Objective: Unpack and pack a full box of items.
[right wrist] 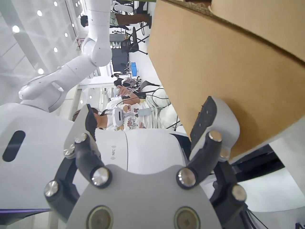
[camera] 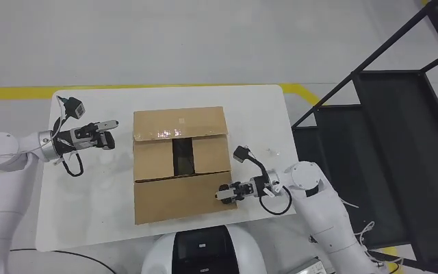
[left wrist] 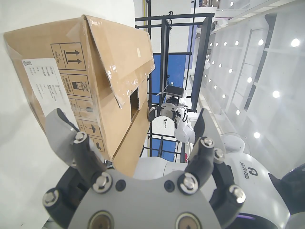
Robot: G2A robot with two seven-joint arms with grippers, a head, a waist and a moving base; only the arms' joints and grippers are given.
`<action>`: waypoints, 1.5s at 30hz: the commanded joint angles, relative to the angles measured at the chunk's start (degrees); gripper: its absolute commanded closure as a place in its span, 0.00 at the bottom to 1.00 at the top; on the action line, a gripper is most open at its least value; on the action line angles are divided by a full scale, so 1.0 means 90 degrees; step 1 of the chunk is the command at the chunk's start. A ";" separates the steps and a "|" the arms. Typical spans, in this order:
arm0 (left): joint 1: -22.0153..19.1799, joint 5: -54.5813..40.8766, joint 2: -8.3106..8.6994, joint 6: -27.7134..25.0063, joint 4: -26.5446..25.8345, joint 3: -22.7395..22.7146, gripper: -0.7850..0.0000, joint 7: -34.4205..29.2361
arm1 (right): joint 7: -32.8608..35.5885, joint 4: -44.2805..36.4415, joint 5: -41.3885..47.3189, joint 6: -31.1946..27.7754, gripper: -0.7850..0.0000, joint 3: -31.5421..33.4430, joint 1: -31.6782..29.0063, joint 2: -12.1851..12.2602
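Observation:
A brown cardboard box point(camera: 180, 164) stands in the middle of the white table point(camera: 82, 205). Its far outer flap lies folded inward and the near one spread outward, and a dark gap point(camera: 183, 156) shows between the two inner flaps. My left gripper point(camera: 111, 131) is open, a short way off the box's left side; in the left wrist view the gripper point(left wrist: 129, 117) faces the labelled wall of the box point(left wrist: 95, 72). My right gripper point(camera: 224, 194) is open at the right corner of the near flap. In the right wrist view one of its fingers point(right wrist: 214, 120) lies against that flap point(right wrist: 226, 60).
A black metal stair frame point(camera: 369, 137) stands close beside the table's right edge. Bare table surface lies left of the box and in a narrow strip on its right. A yellow floor line point(camera: 27, 91) runs behind the table.

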 commanded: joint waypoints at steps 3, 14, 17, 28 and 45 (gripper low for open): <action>0.0000 0.0000 0.0000 0.0000 0.0000 0.0000 0.00 0.0000 | -0.0472 0.0154 -0.0503 0.0038 0.00 -0.0269 0.0038 0.0001; 0.0135 -0.0090 0.0003 -0.0051 -0.0256 -0.0004 0.00 -0.0023 | -0.1177 0.0296 -0.1153 0.0244 0.00 -0.0658 0.0058 0.0047; 0.0226 -0.0445 0.0028 -0.0177 -0.0391 -0.0161 0.00 -0.0287 | -0.1054 0.0168 -0.1039 0.0325 0.00 -0.0700 -0.0002 0.0075; 0.0328 -0.0503 -0.0009 -0.0059 -0.0920 0.0161 0.00 -0.0555 | -0.0055 -0.0592 0.0405 0.0459 0.00 -0.0409 -0.0308 0.0239; -0.0740 -0.0990 -0.0404 -0.0537 0.0304 0.1131 0.00 -0.0211 | 0.0023 -0.0836 0.1306 0.0222 0.00 0.0127 -0.0650 0.0456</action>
